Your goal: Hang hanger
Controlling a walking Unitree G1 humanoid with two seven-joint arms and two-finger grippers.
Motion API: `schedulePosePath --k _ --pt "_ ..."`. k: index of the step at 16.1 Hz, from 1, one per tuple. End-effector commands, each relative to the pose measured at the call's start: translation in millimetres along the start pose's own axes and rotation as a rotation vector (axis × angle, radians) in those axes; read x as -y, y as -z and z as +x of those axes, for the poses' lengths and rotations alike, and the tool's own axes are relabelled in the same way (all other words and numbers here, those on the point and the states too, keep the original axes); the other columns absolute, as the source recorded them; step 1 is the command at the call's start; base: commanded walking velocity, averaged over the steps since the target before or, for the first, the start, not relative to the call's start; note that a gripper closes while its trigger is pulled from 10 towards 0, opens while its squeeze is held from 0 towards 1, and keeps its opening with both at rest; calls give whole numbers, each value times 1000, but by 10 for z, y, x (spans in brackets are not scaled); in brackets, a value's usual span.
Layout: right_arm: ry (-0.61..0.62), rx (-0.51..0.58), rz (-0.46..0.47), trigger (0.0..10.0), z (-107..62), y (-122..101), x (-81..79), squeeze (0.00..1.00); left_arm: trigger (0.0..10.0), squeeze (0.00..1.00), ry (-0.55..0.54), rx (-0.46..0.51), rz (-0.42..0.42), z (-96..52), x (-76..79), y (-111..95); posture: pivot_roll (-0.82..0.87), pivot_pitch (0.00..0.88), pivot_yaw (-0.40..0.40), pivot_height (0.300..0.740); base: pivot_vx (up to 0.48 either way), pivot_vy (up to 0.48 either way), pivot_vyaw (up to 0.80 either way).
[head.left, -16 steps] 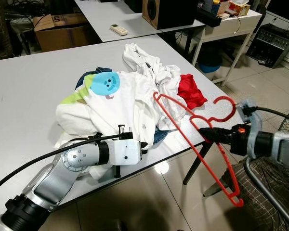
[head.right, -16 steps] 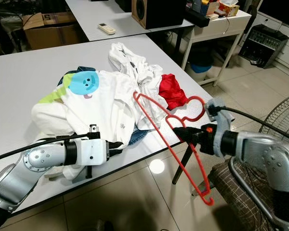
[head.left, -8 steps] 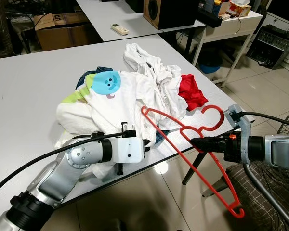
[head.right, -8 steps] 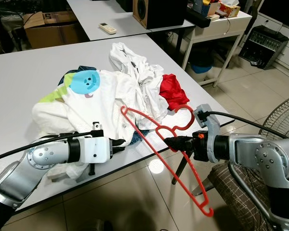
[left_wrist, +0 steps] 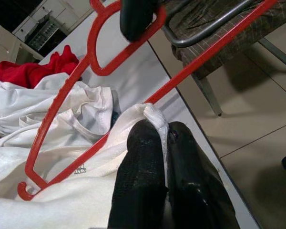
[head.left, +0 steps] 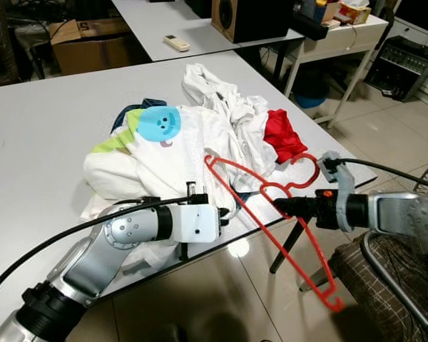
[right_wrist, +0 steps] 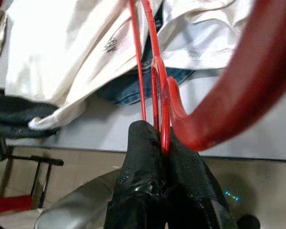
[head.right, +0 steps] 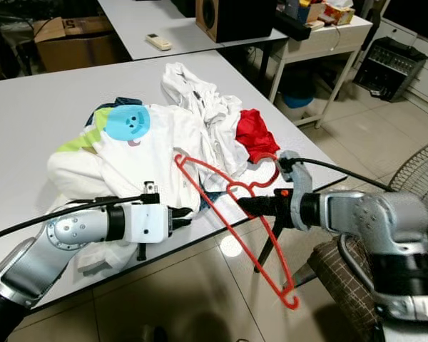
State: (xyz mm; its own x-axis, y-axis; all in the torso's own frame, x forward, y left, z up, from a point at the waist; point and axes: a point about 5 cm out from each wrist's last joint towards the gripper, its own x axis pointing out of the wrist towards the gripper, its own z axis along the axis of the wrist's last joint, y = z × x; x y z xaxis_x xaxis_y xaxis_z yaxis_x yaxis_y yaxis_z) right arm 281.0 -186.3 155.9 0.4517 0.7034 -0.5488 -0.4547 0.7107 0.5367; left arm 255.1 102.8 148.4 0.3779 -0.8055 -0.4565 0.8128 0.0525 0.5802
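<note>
Working at the near edge of the white rectangular desk (head.left: 50,135), I have a pile of white cotton shirts (head.left: 178,146) heaped toward its right side, tiled floor below. My right gripper (head.left: 279,206) is closed on the thin red plastic hanger (head.left: 232,174) at its neck, one end over the pile. My left gripper (left_wrist: 157,136) pinches a shirt's hem tight. The hanger isn't inside the shirt yet; hanging remains, I judge.
</note>
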Motion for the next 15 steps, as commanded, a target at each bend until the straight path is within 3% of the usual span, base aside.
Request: schedulePosePath --k 1,3,6,12,15 --pt "22 7 -4 10000 2 -61 -2 0 0 0 9 39 37 11 -35 -106 34 47 -54 740 0 0 0" --pt "82 4 8 10000 27 -138 18 0 0 0 6 38 40 -1 -43 -119 46 48 -62 740 0 0 0" --pt "48 44 8 10000 -50 -207 -56 0 0 0 11 22 31 -36 -7 -94 59 54 -75 740 0 0 0" --pt "138 -8 36 10000 -269 -40 -16 0 0 0 0 -3 24 -70 12 -62 46 59 -71 740 0 0 0" --pt "182 51 88 10000 -208 -67 24 0 0 0 10 16 35 -38 1 -105 42 58 -64 740 0 0 0"
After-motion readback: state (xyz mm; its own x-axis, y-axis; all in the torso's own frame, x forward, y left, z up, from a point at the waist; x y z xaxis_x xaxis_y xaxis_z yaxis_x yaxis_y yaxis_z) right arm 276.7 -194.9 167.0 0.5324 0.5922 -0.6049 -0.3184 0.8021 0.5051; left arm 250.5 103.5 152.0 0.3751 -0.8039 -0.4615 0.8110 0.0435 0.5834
